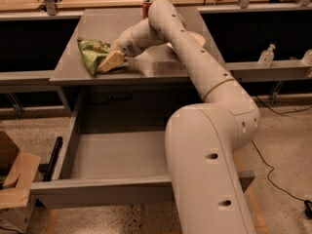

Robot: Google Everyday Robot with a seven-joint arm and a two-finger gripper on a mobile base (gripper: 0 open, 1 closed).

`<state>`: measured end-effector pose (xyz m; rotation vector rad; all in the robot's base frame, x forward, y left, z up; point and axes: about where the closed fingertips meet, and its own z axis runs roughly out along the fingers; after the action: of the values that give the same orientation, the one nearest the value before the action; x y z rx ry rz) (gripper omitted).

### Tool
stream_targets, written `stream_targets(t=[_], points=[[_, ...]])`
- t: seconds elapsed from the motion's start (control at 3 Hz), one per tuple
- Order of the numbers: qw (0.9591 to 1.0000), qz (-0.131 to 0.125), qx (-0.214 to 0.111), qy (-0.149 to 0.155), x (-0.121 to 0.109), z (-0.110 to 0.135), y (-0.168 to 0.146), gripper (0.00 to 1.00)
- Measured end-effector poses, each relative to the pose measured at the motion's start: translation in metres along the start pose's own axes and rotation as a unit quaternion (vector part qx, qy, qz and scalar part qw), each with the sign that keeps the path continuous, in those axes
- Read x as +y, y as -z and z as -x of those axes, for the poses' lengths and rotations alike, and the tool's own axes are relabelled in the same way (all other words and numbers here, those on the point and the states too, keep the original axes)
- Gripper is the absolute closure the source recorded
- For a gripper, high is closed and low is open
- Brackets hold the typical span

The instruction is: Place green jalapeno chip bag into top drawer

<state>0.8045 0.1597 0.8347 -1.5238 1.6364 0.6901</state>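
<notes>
The green jalapeno chip bag (91,57) lies on the grey desk top (97,26), near its left front corner. My gripper (111,62) is low over the desk at the bag's right edge and touches it. The arm reaches in from the lower right and crosses over the desk. The top drawer (117,155) is pulled open below the desk's front edge, and its grey interior holds nothing that I can see. Its right part is hidden behind my arm.
A red soda can (147,4) stands at the back of the desk. A pale bowl (197,37) shows partly behind my arm. A cardboard box (12,179) sits on the floor at the left. A clear bottle (266,56) stands on the right shelf.
</notes>
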Motion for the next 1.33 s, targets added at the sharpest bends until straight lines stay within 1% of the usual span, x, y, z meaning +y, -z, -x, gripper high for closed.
stream_targets(t=[0.33, 0.67, 1.0, 1.33], points=[[1.0, 0.0, 0.0, 0.0, 0.0, 0.0, 0.0, 0.62], [1.0, 0.0, 0.0, 0.0, 0.0, 0.0, 0.0, 0.85], [1.0, 0.0, 0.0, 0.0, 0.0, 0.001, 0.0, 1.0], [0.9999, 0.004, 0.013, -0.006, 0.013, 0.001, 0.01, 1.0]])
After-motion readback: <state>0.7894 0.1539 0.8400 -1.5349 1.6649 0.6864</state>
